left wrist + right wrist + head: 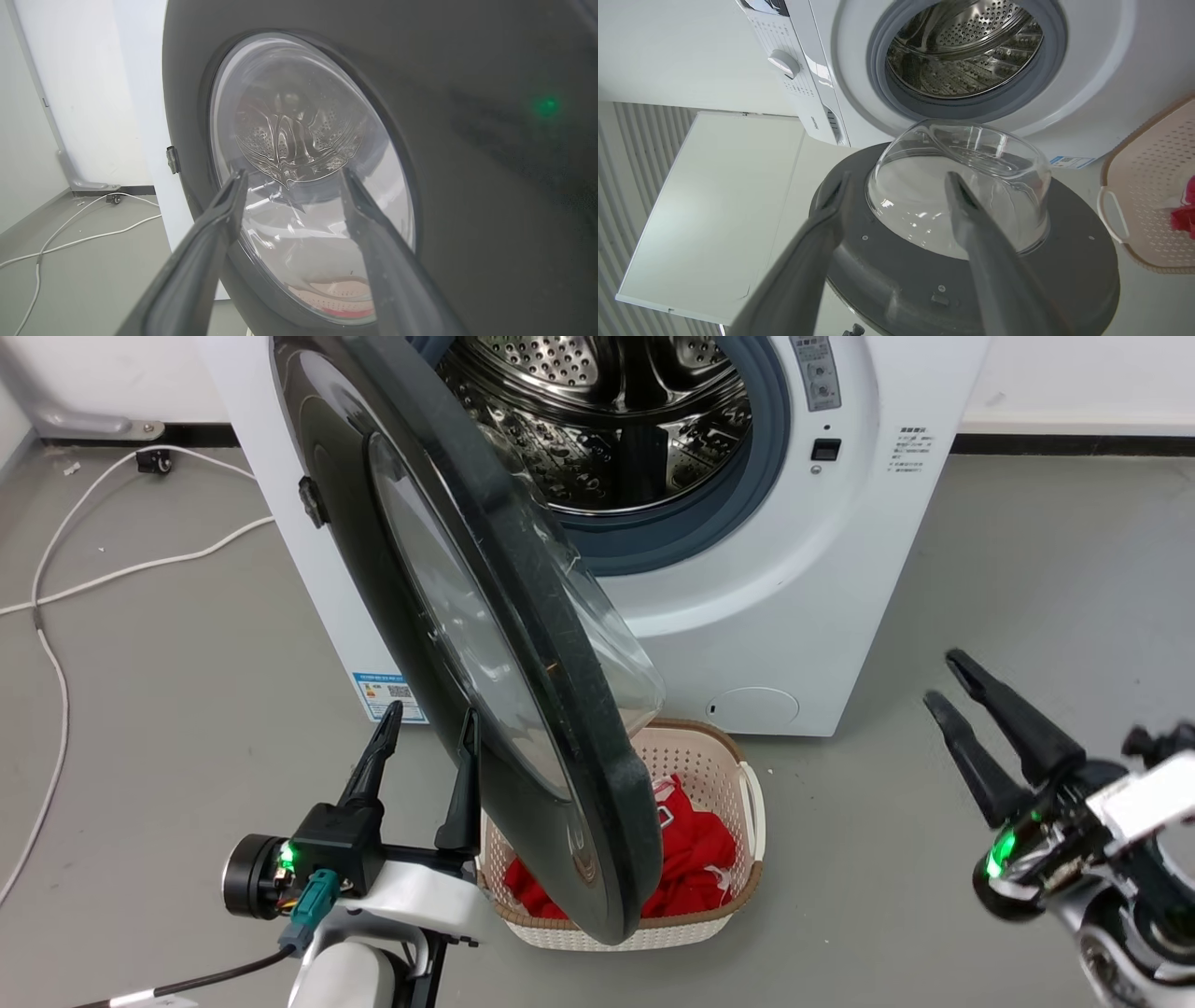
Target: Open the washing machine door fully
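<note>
Basket: pale perforated plastic with a brown rim, on the floor near the washer. It holds crumpled red cloth.
Drum: punched steel, ringed in grey rubber.
Door: glossy black disc with a bulging clear glass bowl, swung partway out from the left, lower edge over the basket.
Left hand: I read it released, its fingers spread beside the door's outer face; I cannot tell whether they touch.
Right hand: released, grasping nothing, at right, well apart.
</note>
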